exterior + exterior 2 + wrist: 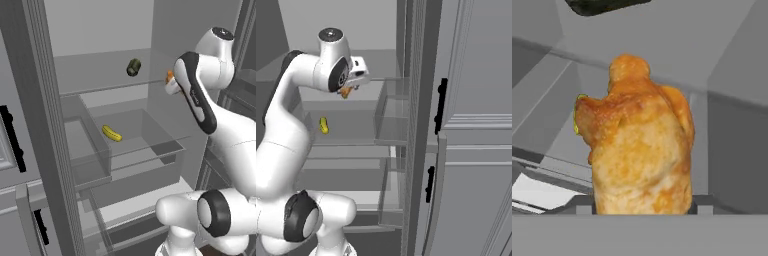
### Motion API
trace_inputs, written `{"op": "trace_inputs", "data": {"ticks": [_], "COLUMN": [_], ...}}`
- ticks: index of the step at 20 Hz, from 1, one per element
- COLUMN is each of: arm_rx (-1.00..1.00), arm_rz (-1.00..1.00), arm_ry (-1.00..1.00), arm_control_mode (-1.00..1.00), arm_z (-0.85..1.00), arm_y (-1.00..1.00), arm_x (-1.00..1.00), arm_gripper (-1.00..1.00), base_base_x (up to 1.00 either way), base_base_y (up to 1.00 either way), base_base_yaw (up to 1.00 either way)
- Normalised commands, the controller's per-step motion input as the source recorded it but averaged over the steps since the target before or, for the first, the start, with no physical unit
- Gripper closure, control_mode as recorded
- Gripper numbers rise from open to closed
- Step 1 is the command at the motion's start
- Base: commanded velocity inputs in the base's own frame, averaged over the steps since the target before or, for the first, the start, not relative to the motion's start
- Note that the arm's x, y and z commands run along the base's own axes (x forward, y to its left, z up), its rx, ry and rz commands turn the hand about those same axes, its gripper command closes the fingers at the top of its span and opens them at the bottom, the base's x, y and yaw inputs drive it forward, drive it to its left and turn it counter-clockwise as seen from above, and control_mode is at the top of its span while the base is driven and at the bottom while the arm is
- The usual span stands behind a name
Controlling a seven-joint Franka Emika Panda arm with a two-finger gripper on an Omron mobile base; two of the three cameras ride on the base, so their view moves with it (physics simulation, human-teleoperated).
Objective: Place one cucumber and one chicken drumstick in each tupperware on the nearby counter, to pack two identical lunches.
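Grey fridge walls and glass shelves (pixel 107 89) make up the scene, with the door swung wide and the white arm reaching in from the front.

On the upper shelf a dark green cucumber (pixel 133 67) lies toward the back, well apart from the arm's hand. In the hand view the same dark piece (pixel 602 5) sits at the top edge, beyond the drumstick.

Lower down, a clear drawer (pixel 145 145) holds a yellow banana (pixel 112 133), lying alone on the drawer floor near its back left. From the right base view that piece (pixel 323 125) shows as a small yellow shape behind the arm's elbow. A sliver of it (pixel 577 114) peeks out at the drumstick's left side in the hand view.

The pincer (pixel 172 82) is up at the level of the upper shelf, near the fridge's right wall, and pinches an orange-brown drumstick (pixel 170 76) between its jaws. In the right base view the drumstick (pixel 346 92) hangs just under the hand (pixel 357 72), clear of the shelf. The hand view has it (pixel 639 145) close up, knobbly end toward the pincer, narrower end pointing away into the fridge.

Clear door bins (pixel 391 117) stand empty to the right of the arm, one above another. Grey cabinet fronts with black handles (pixel 441 105) flank the fridge.
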Motion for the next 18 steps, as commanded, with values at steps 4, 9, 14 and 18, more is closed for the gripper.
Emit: {"op": "trace_inputs", "data": {"ticks": [4, 9, 14, 18], "arm_rx": [-0.37, -0.11, 0.17, 0.02], "arm_rz": [0.00, 0.00, 0.00, 0.00], "arm_ry": [0.40, 0.12, 0.01, 0.33], "arm_control_mode": [-1.00, -1.00, -1.00, -1.00], "arm_z": [-0.95, -0.88, -0.16, 0.18], "arm_y": [0.03, 0.00, 0.00, 0.00], "arm_x": [-1.00, -1.00, -1.00, -0.67], "arm_gripper": [1.00, 1.00, 1.00, 1.00], "base_base_x": [0.00, 0.00, 0.00, 0.00], "base_base_y": [0.00, 0.00, 0.00, 0.00], "base_base_yaw": [0.00, 0.00, 0.00, 0.00]}}
